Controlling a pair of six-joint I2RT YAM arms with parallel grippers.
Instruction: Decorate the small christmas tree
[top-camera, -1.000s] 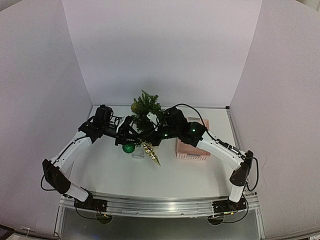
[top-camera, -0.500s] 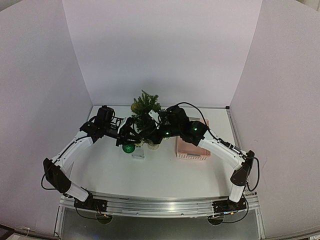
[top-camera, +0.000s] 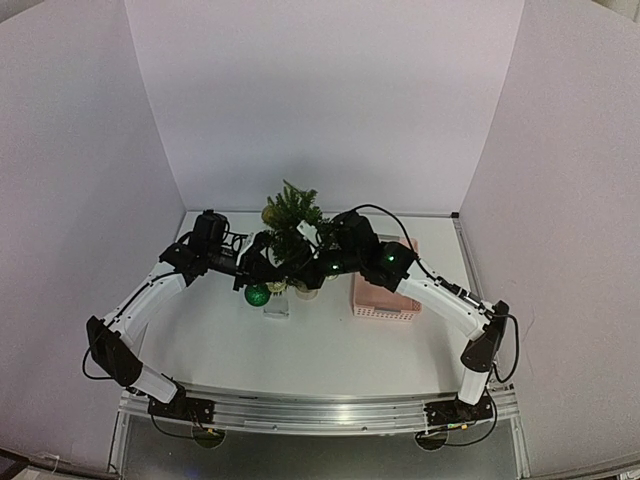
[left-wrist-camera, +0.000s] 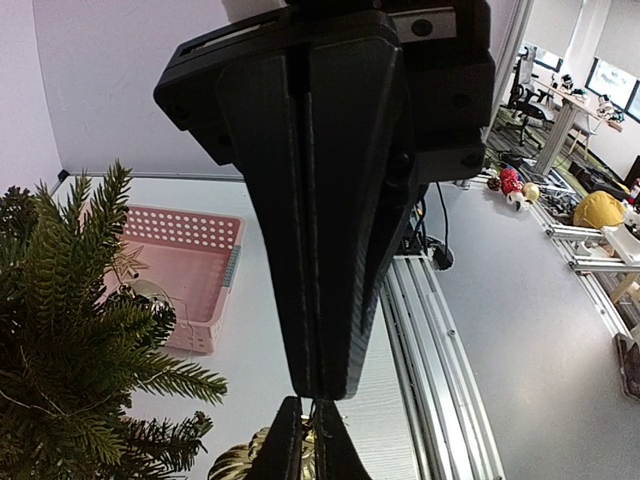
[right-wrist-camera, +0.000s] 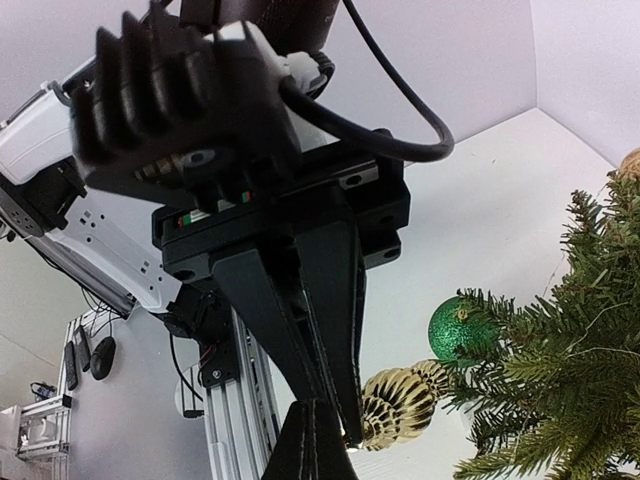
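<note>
At rear-centre of counter (top-camera: 330, 350), by the small christmas tree (top-camera: 290, 215): holding gold ornament (right-wrist-camera: 397, 405) higher than a second ago, with right pincer (right-wrist-camera: 338, 415) clenched, seemingly on its loop. Now showing left pincer (left-wrist-camera: 318, 390) slightly open, tips a little apart. Looks like handover; hanging pending.

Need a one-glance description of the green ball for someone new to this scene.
Find the small christmas tree at the back middle of the table. At its lower edge, on the left arm's side, is the green ball: round and glittery, unlike the ribbed gold ornament beside it.
</note>
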